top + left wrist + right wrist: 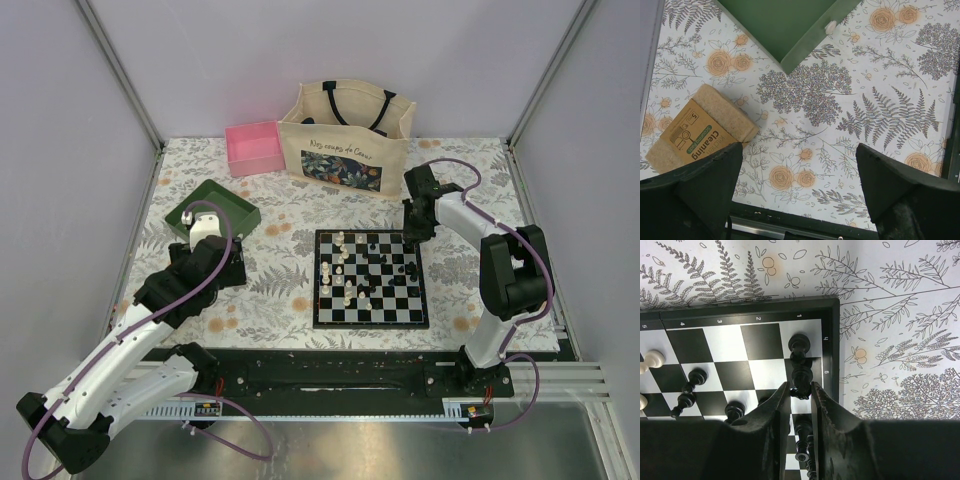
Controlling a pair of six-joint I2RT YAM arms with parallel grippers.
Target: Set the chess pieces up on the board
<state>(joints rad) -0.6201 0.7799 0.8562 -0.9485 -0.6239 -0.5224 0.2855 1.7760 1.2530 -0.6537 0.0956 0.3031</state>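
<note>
The board (pixel 372 323) lies right of the table's middle, with cream-white pieces (pixel 340 255) on its left half and black pieces (pixel 385 258) on its right half. My right gripper (pixel 412 240) hangs over the board's far right corner. In the right wrist view the gripper (pixel 800 387) is shut on a black chess piece (pixel 802 375) that stands in the edge column of the board (pixel 740 307). Another black piece (pixel 799 344) stands just beyond it, and more stand to the left. My left gripper (pixel 799 147) is open above bare tablecloth, away from the board.
A green tray (pixel 238 215) sits at the left, its corner (pixel 810 42) just beyond my left fingers, with a small white object (pixel 830 26) on its rim. A boxed sponge pack (pixel 697 132) lies beside my left finger. A tote bag (pixel 345 140) and a pink box (pixel 255 148) stand at the back.
</note>
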